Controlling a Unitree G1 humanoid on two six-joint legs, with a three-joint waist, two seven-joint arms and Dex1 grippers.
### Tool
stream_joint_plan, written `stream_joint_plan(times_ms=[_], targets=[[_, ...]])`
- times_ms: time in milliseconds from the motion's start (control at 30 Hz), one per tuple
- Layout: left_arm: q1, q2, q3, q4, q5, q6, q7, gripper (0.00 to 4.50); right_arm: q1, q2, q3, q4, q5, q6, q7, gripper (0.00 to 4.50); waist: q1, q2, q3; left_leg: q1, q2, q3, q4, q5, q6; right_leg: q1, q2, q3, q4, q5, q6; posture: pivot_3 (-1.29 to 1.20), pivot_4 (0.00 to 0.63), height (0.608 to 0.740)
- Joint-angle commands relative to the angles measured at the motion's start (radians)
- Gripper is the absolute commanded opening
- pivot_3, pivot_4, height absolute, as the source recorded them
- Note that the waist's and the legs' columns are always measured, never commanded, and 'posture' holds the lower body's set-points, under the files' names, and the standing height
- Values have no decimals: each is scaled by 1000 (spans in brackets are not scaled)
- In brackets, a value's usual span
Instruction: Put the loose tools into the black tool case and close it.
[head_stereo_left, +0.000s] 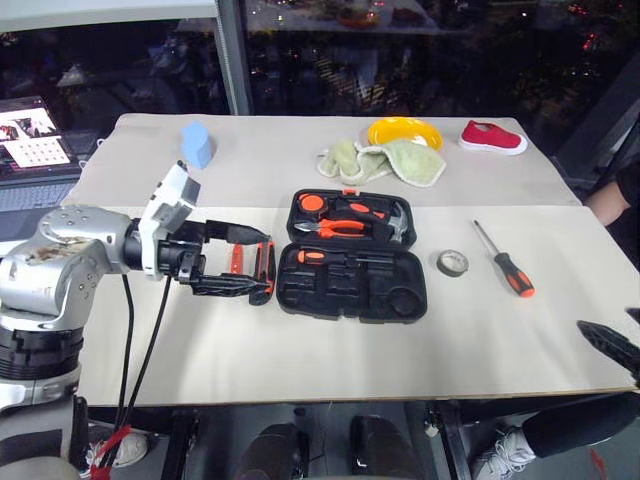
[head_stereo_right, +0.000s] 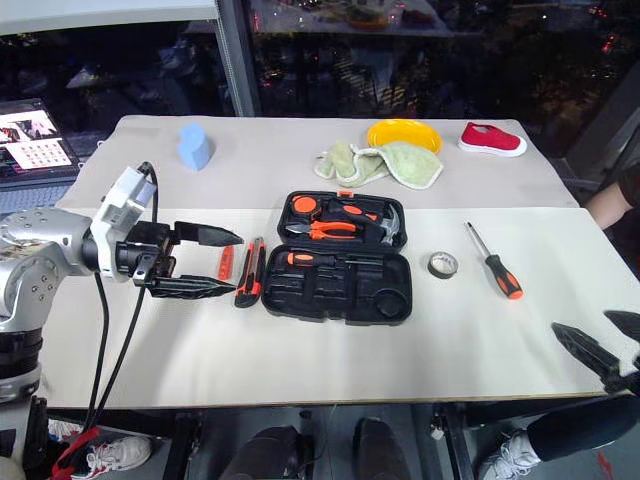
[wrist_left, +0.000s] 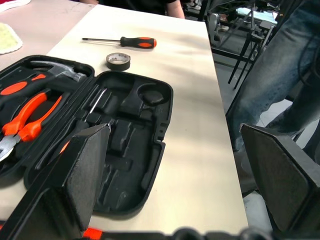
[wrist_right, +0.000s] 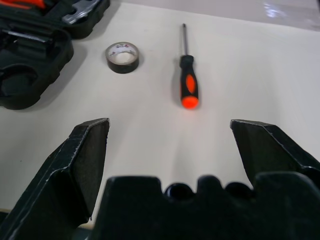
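Observation:
The black tool case (head_stereo_left: 350, 290) lies open in the middle of the table. Orange-handled pliers (head_stereo_left: 340, 228) and a hammer (head_stereo_left: 398, 226) sit in its far half, and one orange-and-black screwdriver (head_stereo_left: 330, 257) lies in its near half. Left of the case lie an orange-and-black utility knife (head_stereo_right: 252, 270) and a small flat red tool (head_stereo_right: 226, 262). My left gripper (head_stereo_right: 237, 264) hovers open above them, pointing toward the case. Right of the case are a dark tape roll (wrist_right: 122, 56) and another orange-and-black screwdriver (wrist_right: 188, 80). My right gripper (wrist_right: 170, 125) is open and empty, near the table's front right edge, short of those two.
Along the far side of the table are a blue object (head_stereo_left: 197, 143), green cloths (head_stereo_left: 385, 160), a yellow plate (head_stereo_left: 404, 130) and a red shoe (head_stereo_left: 492, 137). A laptop (head_stereo_left: 30, 140) stands far left. A person's arm (head_stereo_left: 608, 200) shows at the right edge.

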Motion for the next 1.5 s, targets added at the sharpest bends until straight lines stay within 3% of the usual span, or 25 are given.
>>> stream_joint_plan(times_ms=[33,267,633,833,1433,1500], targets=[[-18,3,15,-44,-48,6,32,4457,-135,-28,159,126,-98,52,-28,4500,12,0,0,-2,0,-1,0,0,1,-2,0,-1,1,0,0,0,150,740],[-58,-11,-2,-33,-58,-13,79,4457,-354,-13,344,397,-233,108,-34,4500,16,1,0,-19,-2,-1,0,4,9,-19,0,-2,1,1,-1,0,150,740],[-108,-18,-27,-2,-50,-46,96,4457,-526,13,423,638,-324,91,57,4500,3,1,0,-17,-2,-1,0,6,6,-18,0,-1,1,3,-3,0,150,740],[-125,-22,-43,14,-35,-70,93,4500,-564,-1,476,679,-353,97,171,2520,1,1,0,-17,-2,0,0,6,6,-18,0,-1,2,3,-3,0,150,740],[-161,-33,-75,43,-9,-116,98,4500,-686,27,599,773,-490,94,273,2520,1,1,0,-18,-2,-1,0,6,6,-19,0,-1,2,3,-3,0,150,740],[-170,-35,-76,46,-8,-118,100,4500,-697,30,609,789,-503,95,275,2007,1,1,0,-18,-2,-1,0,6,6,-19,0,-1,2,3,-3,0,150,740]])
